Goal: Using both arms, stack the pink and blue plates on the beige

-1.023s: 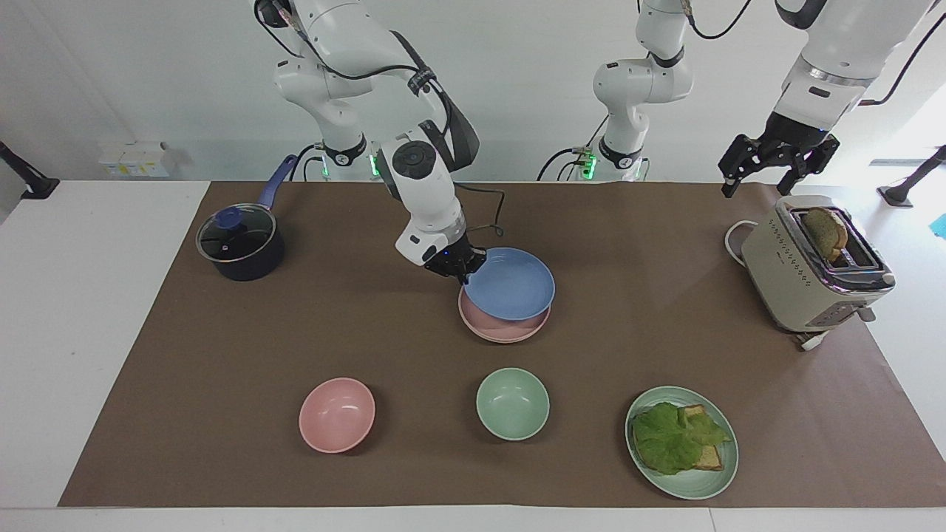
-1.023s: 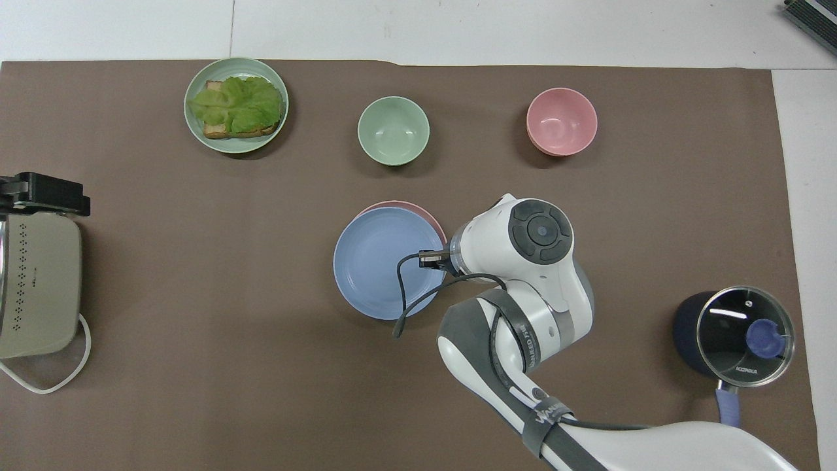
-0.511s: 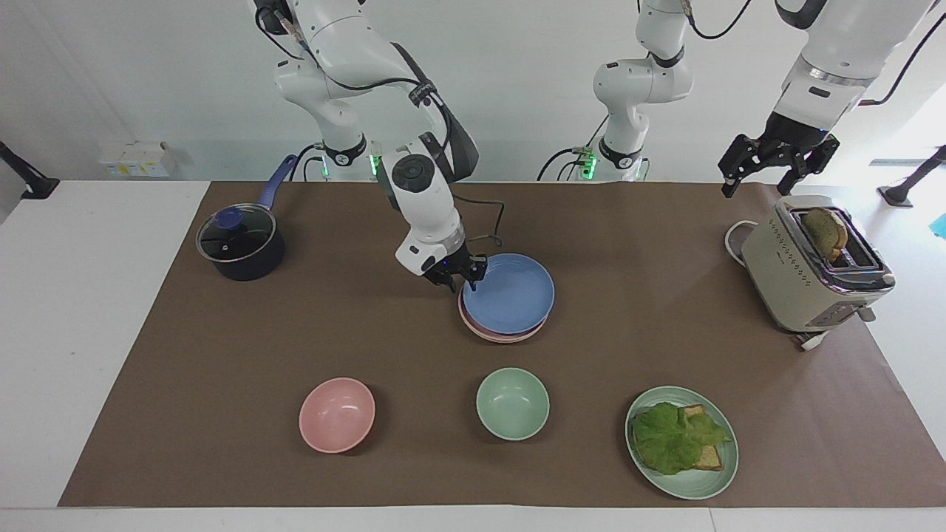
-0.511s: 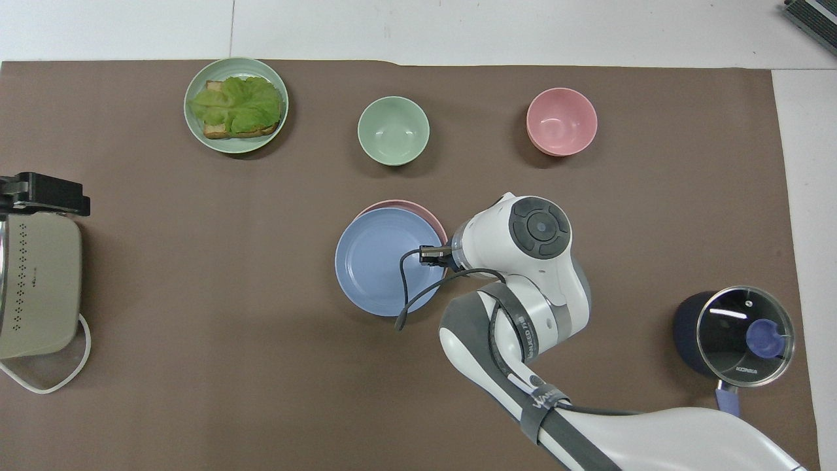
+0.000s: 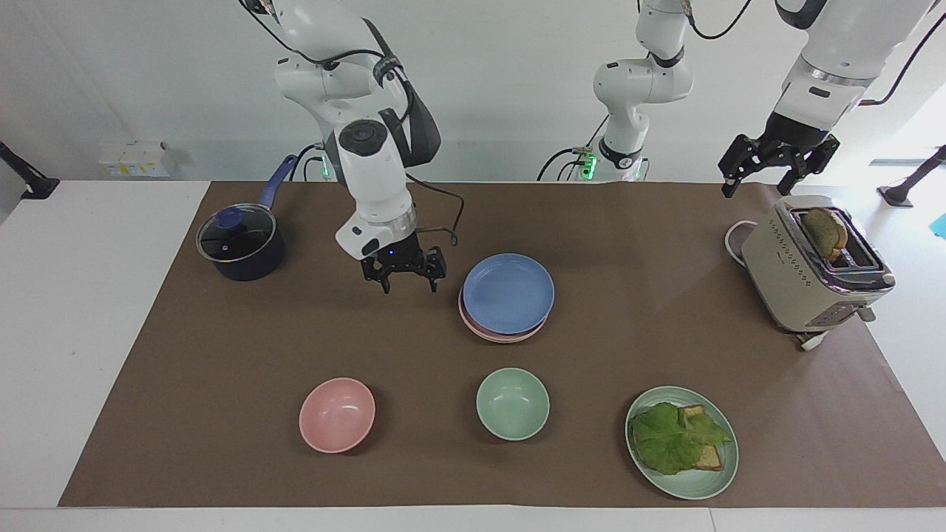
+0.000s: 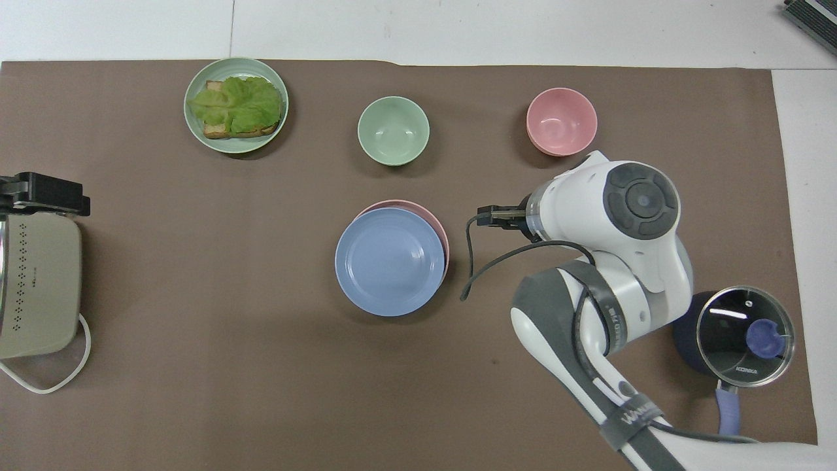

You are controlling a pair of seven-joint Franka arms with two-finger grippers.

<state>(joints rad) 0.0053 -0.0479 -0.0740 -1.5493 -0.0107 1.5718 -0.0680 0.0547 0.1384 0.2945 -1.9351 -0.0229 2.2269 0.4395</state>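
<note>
The blue plate (image 5: 508, 293) (image 6: 390, 261) lies flat on the pink plate (image 5: 489, 332) (image 6: 440, 224), of which only a rim shows, mid-mat. The beige plate is hidden; nothing of it shows under the stack. My right gripper (image 5: 409, 284) hangs open and empty well above the mat, beside the stack toward the right arm's end, apart from the plates. In the overhead view its wrist partly covers the fingers. My left gripper (image 5: 761, 181) (image 6: 40, 195) waits open and empty in the air over the toaster's end away from the robot.
A beige toaster (image 5: 794, 277) with a slice in its slot stands at the left arm's end. A lidded dark pot (image 5: 240, 245) stands near the right arm's base. Farther out sit a pink bowl (image 5: 337, 414), a green bowl (image 5: 512, 403) and a green plate (image 5: 695, 484) with lettuce and bread.
My right gripper opened and let go of the blue plate, which settled flat on the pink one. It then drew away toward the right arm's end. The left arm stayed still.
</note>
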